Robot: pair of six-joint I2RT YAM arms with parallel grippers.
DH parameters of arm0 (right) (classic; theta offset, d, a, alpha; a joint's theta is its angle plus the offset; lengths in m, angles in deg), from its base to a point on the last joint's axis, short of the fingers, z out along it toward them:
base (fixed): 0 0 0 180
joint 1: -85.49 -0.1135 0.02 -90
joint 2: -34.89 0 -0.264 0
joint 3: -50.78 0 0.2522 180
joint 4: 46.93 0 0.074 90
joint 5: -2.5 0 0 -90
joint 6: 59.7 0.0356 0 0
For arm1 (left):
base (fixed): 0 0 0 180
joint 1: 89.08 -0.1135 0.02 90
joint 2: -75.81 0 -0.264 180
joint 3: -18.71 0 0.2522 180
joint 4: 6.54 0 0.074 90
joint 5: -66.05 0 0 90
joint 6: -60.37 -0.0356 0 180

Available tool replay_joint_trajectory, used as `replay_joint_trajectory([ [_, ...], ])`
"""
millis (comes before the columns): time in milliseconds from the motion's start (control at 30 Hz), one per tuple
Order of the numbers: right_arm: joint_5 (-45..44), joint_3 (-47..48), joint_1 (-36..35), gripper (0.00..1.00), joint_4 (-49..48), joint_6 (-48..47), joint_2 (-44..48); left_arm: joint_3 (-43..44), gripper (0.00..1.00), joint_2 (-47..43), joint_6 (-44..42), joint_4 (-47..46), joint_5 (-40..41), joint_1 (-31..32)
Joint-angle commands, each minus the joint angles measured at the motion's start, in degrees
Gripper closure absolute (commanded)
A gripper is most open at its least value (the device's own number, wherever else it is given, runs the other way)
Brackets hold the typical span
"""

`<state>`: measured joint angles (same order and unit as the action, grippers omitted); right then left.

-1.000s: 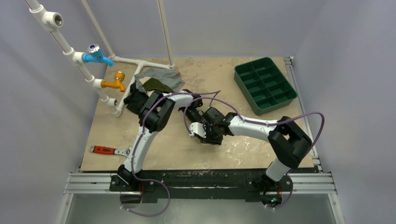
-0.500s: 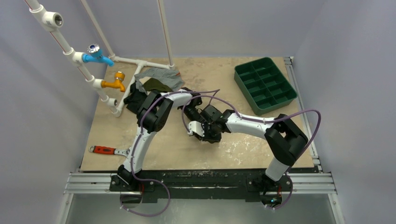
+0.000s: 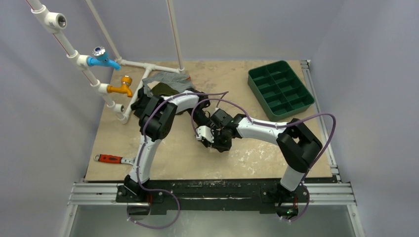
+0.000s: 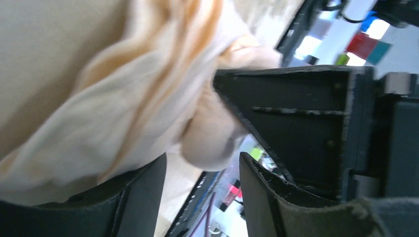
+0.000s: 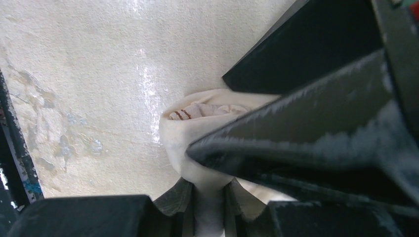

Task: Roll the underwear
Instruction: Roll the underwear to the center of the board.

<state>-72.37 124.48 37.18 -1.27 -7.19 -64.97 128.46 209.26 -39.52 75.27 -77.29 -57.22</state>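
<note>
The underwear (image 4: 123,98) is a pale beige-peach cloth, bunched into a soft roll on the tan table. In the right wrist view its rolled end (image 5: 197,123) lies on the table and a fold is pinched between my right gripper's (image 5: 210,192) fingers. My left gripper (image 4: 202,165) is open, its jaws apart just under a bulge of the cloth, with the right gripper's black finger (image 4: 296,113) close beside it. In the top view both grippers, left (image 3: 200,119) and right (image 3: 217,142), meet at the table's middle and hide the cloth.
A green compartment tray (image 3: 280,90) stands at the back right. Olive-green and grey striped garments (image 3: 168,84) lie at the back left by a white pipe frame with taps (image 3: 106,59). A red-handled wrench (image 3: 111,158) lies at the front left.
Both wrists have shifted a little to the left. The left arm's elbow has swung left and back. The right gripper stays on the cloth.
</note>
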Motion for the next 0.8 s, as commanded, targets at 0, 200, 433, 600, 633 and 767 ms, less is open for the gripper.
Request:
replay_joint_trajectory([
  [0, 5.04, -4.10, -0.93, 1.00, 6.03, 2.03, -6.93, -0.89, 0.44, -2.66, -3.32, -2.73, 8.90, -2.52],
  [200, 5.47, -3.49, -0.73, 1.00, 6.75, 2.29, -8.39, -0.66, 0.43, -3.78, -4.08, -1.80, 10.52, -4.01],
  [433, 6.77, -0.76, -0.47, 1.00, 9.40, 2.52, -11.11, -2.54, 0.43, -6.13, -5.68, -0.36, 15.08, -5.58],
  [600, 8.85, 3.17, 0.82, 1.00, 12.72, 1.63, -13.66, -7.37, 0.43, -11.01, -5.45, -1.53, 20.31, -7.69],
  [633, 9.12, 4.02, 1.25, 1.00, 13.39, 1.31, -14.22, -8.37, 0.43, -12.16, -5.34, -1.79, 21.44, -8.29],
  [767, 8.96, 7.37, 2.37, 1.00, 16.59, 0.08, -17.02, -11.16, 0.43, -16.19, -5.01, -3.02, 25.89, -10.36],
])
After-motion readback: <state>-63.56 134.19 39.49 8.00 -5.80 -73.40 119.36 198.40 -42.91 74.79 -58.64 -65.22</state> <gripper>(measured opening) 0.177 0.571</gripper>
